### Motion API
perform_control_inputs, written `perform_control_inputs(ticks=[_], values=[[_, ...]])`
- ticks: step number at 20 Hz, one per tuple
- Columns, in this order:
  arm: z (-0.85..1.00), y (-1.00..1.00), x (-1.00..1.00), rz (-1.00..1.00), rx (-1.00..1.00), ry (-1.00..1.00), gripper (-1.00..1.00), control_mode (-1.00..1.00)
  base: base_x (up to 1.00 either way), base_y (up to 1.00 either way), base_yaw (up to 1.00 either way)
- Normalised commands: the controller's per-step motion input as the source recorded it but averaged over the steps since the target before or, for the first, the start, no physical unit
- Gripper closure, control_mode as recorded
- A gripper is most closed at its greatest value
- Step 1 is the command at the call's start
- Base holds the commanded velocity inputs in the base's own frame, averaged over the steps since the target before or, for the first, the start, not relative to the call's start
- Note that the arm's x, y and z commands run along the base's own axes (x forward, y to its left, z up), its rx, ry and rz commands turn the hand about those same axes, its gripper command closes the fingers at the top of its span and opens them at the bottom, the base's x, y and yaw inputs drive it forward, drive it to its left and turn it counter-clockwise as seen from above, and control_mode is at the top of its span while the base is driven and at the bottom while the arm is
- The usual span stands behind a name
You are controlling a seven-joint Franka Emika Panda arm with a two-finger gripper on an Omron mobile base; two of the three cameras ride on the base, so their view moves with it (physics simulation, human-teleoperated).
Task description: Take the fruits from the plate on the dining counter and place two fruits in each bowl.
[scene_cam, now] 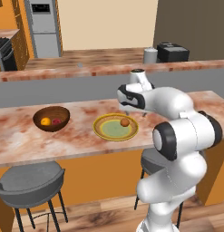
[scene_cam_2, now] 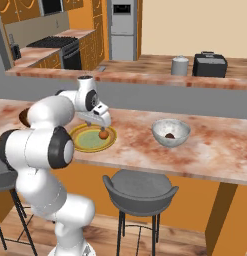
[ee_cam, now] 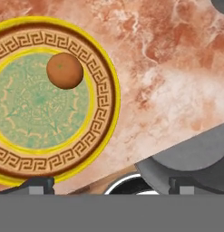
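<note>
On the pinkish dining counter (scene_cam: 81, 136) lies the yellow-rimmed plate (scene_cam: 104, 132) (scene_cam_2: 83, 146) (ee_cam: 104, 86), with one orange fruit (scene_cam: 125, 122) (scene_cam_2: 103, 134) (ee_cam: 64, 70) near its rim. My gripper (scene_cam: 128, 110) (scene_cam_2: 97, 125) (ee_cam: 111, 186) hovers open just above the plate's edge beside that fruit, nothing between its fingers. To the left, the brown wooden bowl (scene_cam: 41, 114) holds a yellow-orange fruit (scene_cam: 45, 121) and a pinkish-red fruit (scene_cam: 56, 121). To the right, the grey stone bowl (scene_cam_2: 182, 131) holds a dark brown fruit (scene_cam_2: 169, 135).
Grey stools (scene_cam: 29, 181) (scene_cam_2: 140, 187) (ee_cam: 190, 163) stand under the counter's near edge. Behind, a second counter with a grey front carries a black toaster (scene_cam: 173, 52) (scene_cam_2: 210, 65) and a grey canister (scene_cam: 150, 55) (scene_cam_2: 179, 65).
</note>
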Motion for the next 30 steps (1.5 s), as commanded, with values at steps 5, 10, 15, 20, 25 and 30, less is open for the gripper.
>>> perform_control_inputs(ticks=[5, 10, 15, 20, 25, 30], values=[[-0.27, 0.05, 0.36, 0.0, 0.0, 0.13, -1.0, -1.0, 0.0, 0.0, 0.0], [-0.29, 0.03, 0.39, 0.0, 0.01, 0.11, -1.0, -1.0, 0.0, 0.0, 0.0], [-0.22, 0.07, 0.4, 0.0, 0.0, 0.09, -1.0, -1.0, 0.0, 0.0, 0.0], [-0.22, 0.05, 0.36, 0.0, 0.01, 0.1, -1.0, -1.0, 0.0, 0.0, 0.0], [-0.23, 0.0, 0.29, 0.0, 0.01, 0.12, -1.0, -1.0, 0.0, 0.0, 0.0], [-0.19, 0.0, 0.35, 0.0, 0.04, 0.11, -1.0, -1.0, 0.0, 0.0, 0.0]])
